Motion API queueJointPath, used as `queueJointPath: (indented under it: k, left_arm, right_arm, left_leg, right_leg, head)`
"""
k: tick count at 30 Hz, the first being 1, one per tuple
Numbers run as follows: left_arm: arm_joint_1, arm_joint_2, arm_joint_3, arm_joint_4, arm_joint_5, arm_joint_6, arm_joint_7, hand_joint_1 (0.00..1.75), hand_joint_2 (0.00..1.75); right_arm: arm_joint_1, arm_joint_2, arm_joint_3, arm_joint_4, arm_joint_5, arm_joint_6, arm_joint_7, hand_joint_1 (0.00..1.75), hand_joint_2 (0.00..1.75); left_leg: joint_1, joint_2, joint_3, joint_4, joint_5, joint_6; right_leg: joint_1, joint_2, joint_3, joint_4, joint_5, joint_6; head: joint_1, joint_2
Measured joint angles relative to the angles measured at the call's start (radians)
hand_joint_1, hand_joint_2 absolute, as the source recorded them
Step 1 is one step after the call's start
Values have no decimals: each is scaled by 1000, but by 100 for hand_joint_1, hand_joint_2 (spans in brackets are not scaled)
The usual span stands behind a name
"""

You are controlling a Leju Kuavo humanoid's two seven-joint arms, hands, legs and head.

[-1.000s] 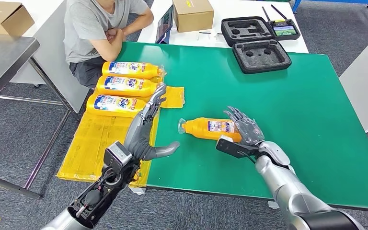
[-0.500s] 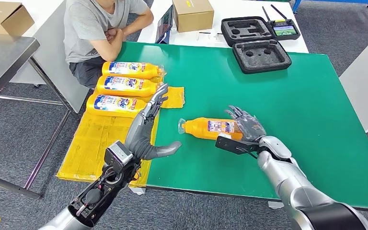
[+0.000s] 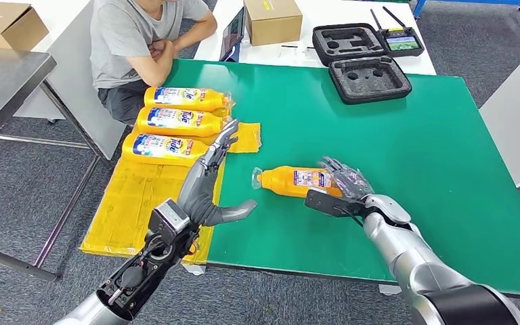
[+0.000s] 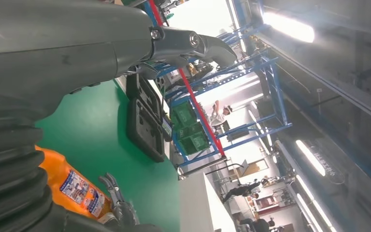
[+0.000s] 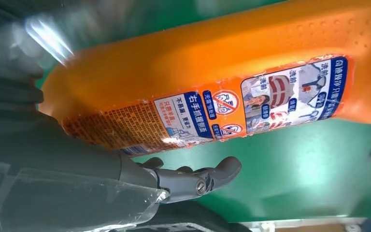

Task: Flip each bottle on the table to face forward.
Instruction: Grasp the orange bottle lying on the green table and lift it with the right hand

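Desk (image 3: 393, 128): green top. Lone detergent bottle (image 3: 298, 181): orange body, clear cap, back label in blue, white and red with an orange-brown block of fine print. Three detergent bottles (image 3: 176, 122) at the desk's left edge: orange, front labels blue and white with a red-and-yellow logo. Sheet (image 3: 135, 196) beneath them: yellow. Foam case (image 3: 369, 78): black. Cardboard box (image 3: 272, 19): brown. Left robot hand (image 3: 210, 177) and right robot hand (image 3: 349, 183): grey with silver arms. Person's shirt (image 3: 125, 37): grey.
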Motion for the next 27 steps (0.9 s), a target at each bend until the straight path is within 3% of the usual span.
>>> queueJointPath:
  k: [5,6,9,10,27]
  left_arm:
    - [0,0,0,2,-2,-1,0,0,175]
    - [0,0,0,3,-3,-2,0,0,175]
    - [-1,0,0,3,-5,-6,0,0,175]
    - [-1,0,0,3,-5,-6,0,0,175]
    - [-1,0,0,4,-15,-9,0,0,175]
  right_arm:
    - [-7,-1,0,4,1,42,21,1,175]
    - [-9,-2,0,5,3,59,29,35,175]
    - [-21,-6,1,6,19,115,55,163,175]
    - [-27,-8,4,6,27,133,63,173,175]
    - [-67,-17,82,8,115,198,124,175,175]
  left_leg:
    - [0,0,0,0,0,0]
    - [0,0,0,0,0,0]
    - [0,0,1,0,0,0]
    - [0,0,1,0,0,0]
    - [0,0,4,0,0,0]
  right_leg:
    - [0,0,0,0,0,0]
    - [0,0,0,0,0,0]
    - [0,0,0,0,0,0]
    - [0,0,1,0,0,0]
    - [0,0,4,0,0,0]
  head:
    - [0,0]
    - [0,0]
    - [0,0]
    - [0,0]
    - [0,0]
